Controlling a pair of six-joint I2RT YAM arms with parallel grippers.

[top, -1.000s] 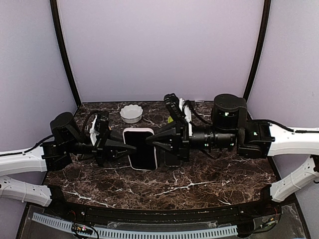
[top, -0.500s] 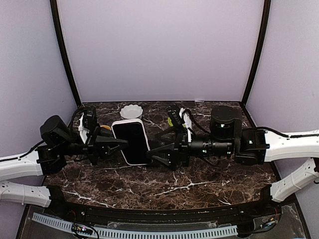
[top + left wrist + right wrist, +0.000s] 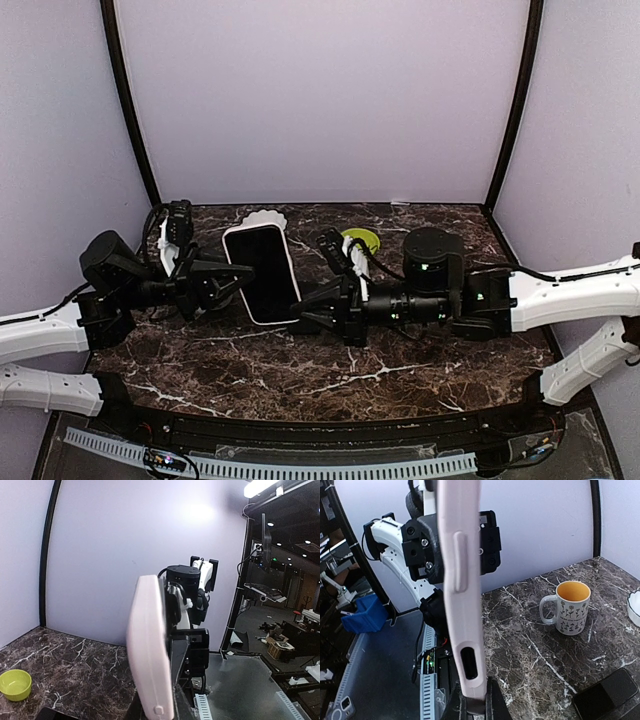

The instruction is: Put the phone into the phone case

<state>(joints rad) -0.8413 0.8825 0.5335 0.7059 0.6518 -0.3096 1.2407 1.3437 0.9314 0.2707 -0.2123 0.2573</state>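
Above the dark marble table [image 3: 400, 370], in the overhead view, we see the pale pink, soft-sided phone case [image 3: 260, 272] held off the surface. Its dark inner face is turned up and its top leans left. The left gripper [image 3: 232, 285] is clenched on its left long edge, and the right gripper [image 3: 308, 314] pinches its lower right corner. A second ago the case sat lower and nearer the centre. Both arms have since carried it left and back, so it now hides part of the white scalloped bowl [image 3: 262, 215]. The small lime-green bowl [image 3: 360, 240] has come into sight behind the right arm. We cannot pick out the phone in this view.

From the left wrist, the case [image 3: 150, 650] stands edge-on, rising from the bottom of the frame, with the right arm's black wrist close behind it. This gripper's own dark fingertips show at the bottom, on either side of the case.

From the right wrist, the jaws are closed on the case's bottom end, just below the port cutout. The black, glossy rectangular phone [image 3: 607, 692] lies flat on the marble at lower right, well apart from the case. A white floral mug [image 3: 567, 607] stands further back.

We judge the case still empty and both grippers occupied, so one must let go to fetch the phone.
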